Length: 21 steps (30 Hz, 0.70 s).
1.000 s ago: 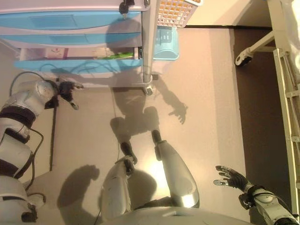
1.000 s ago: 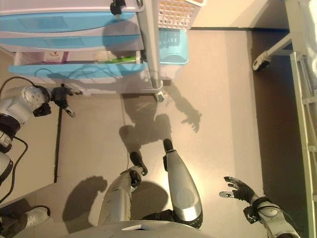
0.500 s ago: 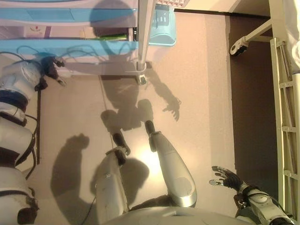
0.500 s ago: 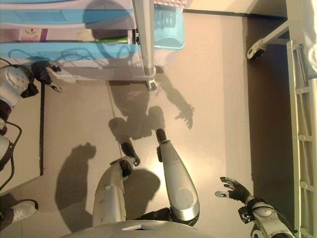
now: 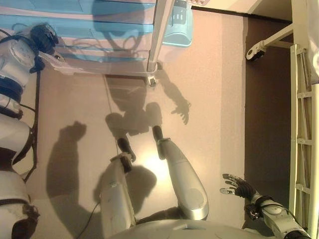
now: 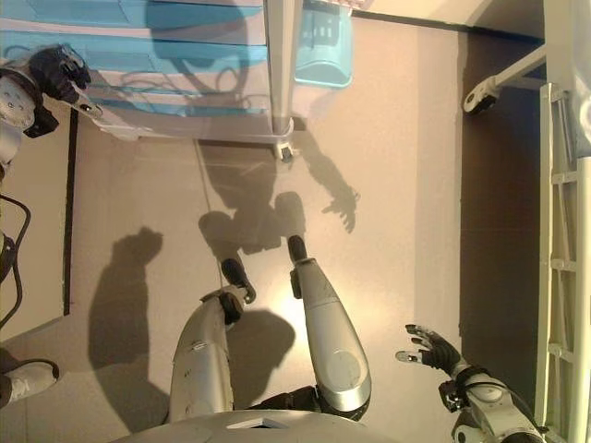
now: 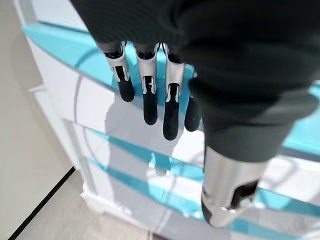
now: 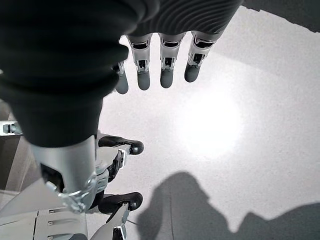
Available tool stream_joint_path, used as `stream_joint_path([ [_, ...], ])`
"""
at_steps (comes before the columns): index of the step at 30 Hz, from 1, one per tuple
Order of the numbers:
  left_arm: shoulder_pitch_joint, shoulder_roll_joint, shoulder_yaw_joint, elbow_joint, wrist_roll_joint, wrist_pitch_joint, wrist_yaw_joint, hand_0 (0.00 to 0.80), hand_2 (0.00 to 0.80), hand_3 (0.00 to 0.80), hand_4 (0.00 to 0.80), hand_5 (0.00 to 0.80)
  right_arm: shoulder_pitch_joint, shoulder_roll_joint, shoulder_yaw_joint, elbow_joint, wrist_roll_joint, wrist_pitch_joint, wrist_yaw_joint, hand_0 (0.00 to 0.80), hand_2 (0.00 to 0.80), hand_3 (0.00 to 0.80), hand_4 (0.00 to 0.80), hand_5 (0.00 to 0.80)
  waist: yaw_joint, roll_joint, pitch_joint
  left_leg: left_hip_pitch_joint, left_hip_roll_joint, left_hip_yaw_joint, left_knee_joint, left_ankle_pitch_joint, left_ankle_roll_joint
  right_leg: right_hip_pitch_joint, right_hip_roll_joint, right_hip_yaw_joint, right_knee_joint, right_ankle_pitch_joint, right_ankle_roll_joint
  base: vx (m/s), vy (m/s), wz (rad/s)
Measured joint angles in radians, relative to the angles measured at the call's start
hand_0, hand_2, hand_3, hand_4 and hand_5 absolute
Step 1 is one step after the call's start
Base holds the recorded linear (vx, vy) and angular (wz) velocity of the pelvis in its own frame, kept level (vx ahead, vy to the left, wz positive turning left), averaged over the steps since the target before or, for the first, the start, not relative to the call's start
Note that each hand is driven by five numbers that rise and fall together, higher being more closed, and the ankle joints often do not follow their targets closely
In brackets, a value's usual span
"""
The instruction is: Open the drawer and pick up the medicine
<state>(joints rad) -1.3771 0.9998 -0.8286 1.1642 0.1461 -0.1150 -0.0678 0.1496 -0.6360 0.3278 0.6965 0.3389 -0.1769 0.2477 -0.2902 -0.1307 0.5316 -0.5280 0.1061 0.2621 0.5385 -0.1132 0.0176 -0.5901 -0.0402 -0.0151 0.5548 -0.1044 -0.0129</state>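
1. Reaching toward the white drawer cabinet with light-blue drawer fronts [image 5: 94, 37] at the upper left of the frame, the left hand [image 5: 44, 36] shows straight fingers [image 7: 150, 102] side by side, holding nothing.
2. In the left wrist view those fingers point at a blue drawer front [image 7: 75, 57]; contact cannot be told.
3. The drawers look shut; no medicine shows anywhere.
4. The right hand [image 5: 238, 187], at the lower right above the beige floor [image 5: 209, 99], has relaxed, spread fingers [image 8: 167, 70], empty.
5. A pale blue plastic bin [image 5: 178, 27] stands just beside the cabinet.
6. A white bed frame [image 5: 299, 114] runs along the right edge.
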Motion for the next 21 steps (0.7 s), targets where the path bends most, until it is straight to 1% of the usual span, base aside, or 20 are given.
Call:
stream_joint_path([
  [3, -0.028, 0.010, -0.003, 0.002, 0.001, -0.024, 0.043, 0.000, 0.000, 0.000, 0.000, 0.000, 0.000, 0.003, 0.000, 0.007, 0.007, -0.003, 0.002, 0.000, 0.000, 0.000, 0.000, 0.000, 0.000, -0.007, 0.003, 0.000, 0.000, 0.000, 0.001, 0.000, 0.000, 0.000, 0.000, 0.000, 0.000, 0.000, 0.001, 0.000, 0.000, 0.00],
  [8, -0.029, 0.012, -0.003, 0.015, -0.003, -0.057, 0.097, 0.000, 0.000, 0.000, 0.000, 0.000, 0.000, 0.027, 0.003, 0.033, 0.017, -0.022, 0.003, 0.000, 0.000, 0.000, 0.000, 0.000, 0.009, -0.011, 0.004, -0.002, 0.001, -0.001, 0.006, 0.000, 0.000, 0.000, 0.001, 0.000, -0.004, -0.003, 0.005, 0.001, -0.012, 0.00],
  [11, -0.029, 0.015, -0.002, 0.016, -0.020, -0.073, 0.106, 0.000, 0.000, 0.000, 0.000, 0.000, 0.000, 0.034, 0.004, 0.031, 0.018, -0.035, 0.006, 0.000, 0.000, 0.000, 0.000, 0.000, 0.013, -0.020, 0.003, -0.002, 0.002, -0.003, 0.010, -0.001, 0.001, 0.002, 0.002, 0.000, -0.004, -0.003, 0.005, 0.000, 0.000, 0.00],
  [13, -0.029, 0.017, 0.001, 0.016, -0.057, -0.088, 0.092, 0.000, 0.000, 0.000, 0.000, 0.000, 0.000, 0.036, 0.004, 0.028, 0.018, -0.040, 0.014, 0.000, 0.000, 0.000, 0.000, 0.000, 0.016, -0.028, 0.003, -0.002, 0.002, -0.004, 0.011, -0.001, 0.001, 0.003, 0.002, -0.001, -0.004, -0.003, 0.005, 0.000, 0.000, 0.00],
  [14, -0.029, 0.019, 0.003, 0.014, -0.083, -0.093, 0.068, 0.000, 0.000, 0.000, 0.000, 0.000, 0.000, 0.039, 0.003, 0.028, 0.018, -0.045, 0.018, 0.000, 0.000, 0.000, 0.000, 0.000, 0.018, -0.031, 0.003, -0.002, 0.003, -0.005, 0.011, -0.001, 0.001, 0.004, 0.003, -0.002, -0.005, -0.002, 0.005, 0.000, 0.000, 0.00],
  [16, -0.025, 0.028, 0.012, 0.000, -0.142, -0.107, -0.019, 0.000, 0.000, 0.000, 0.000, 0.000, 0.000, 0.045, 0.003, 0.027, 0.018, -0.049, 0.026, 0.000, 0.000, 0.000, 0.000, 0.000, 0.022, -0.033, 0.002, -0.002, 0.004, -0.006, 0.010, -0.001, 0.001, 0.008, 0.004, -0.004, -0.013, 0.000, 0.005, 0.003, 0.016, 0.00],
  [18, 0.013, 0.057, 0.021, -0.082, -0.236, -0.107, -0.148, 0.000, 0.000, 0.000, 0.000, 0.000, 0.000, 0.054, 0.002, 0.025, 0.018, -0.057, 0.045, 0.000, 0.000, 0.000, 0.000, 0.000, 0.025, -0.033, 0.002, 0.009, 0.000, -0.004, 0.001, -0.001, 0.002, 0.019, 0.002, -0.003, -0.019, 0.004, 0.001, 0.013, 0.076, 0.00],
  [20, 0.109, 0.078, 0.060, -0.199, -0.360, -0.098, -0.302, 0.000, 0.000, 0.000, 0.000, 0.000, 0.002, 0.061, 0.002, 0.000, 0.016, -0.058, 0.061, 0.000, 0.000, 0.000, 0.000, 0.000, 0.030, -0.032, 0.002, 0.048, -0.003, 0.005, -0.021, 0.000, 0.002, 0.053, 0.000, 0.001, -0.036, 0.006, 0.004, 0.021, 0.113, -0.05],
  [21, 0.150, 0.078, 0.067, -0.256, -0.415, -0.080, -0.370, 0.000, 0.000, 0.000, 0.000, 0.000, 0.002, 0.062, 0.002, -0.017, 0.016, -0.059, 0.070, 0.000, 0.000, 0.000, 0.000, 0.000, 0.037, -0.032, 0.003, 0.068, -0.006, 0.008, -0.030, 0.000, 0.002, 0.072, -0.001, 0.002, -0.045, 0.006, 0.004, 0.035, 0.109, -0.07],
])
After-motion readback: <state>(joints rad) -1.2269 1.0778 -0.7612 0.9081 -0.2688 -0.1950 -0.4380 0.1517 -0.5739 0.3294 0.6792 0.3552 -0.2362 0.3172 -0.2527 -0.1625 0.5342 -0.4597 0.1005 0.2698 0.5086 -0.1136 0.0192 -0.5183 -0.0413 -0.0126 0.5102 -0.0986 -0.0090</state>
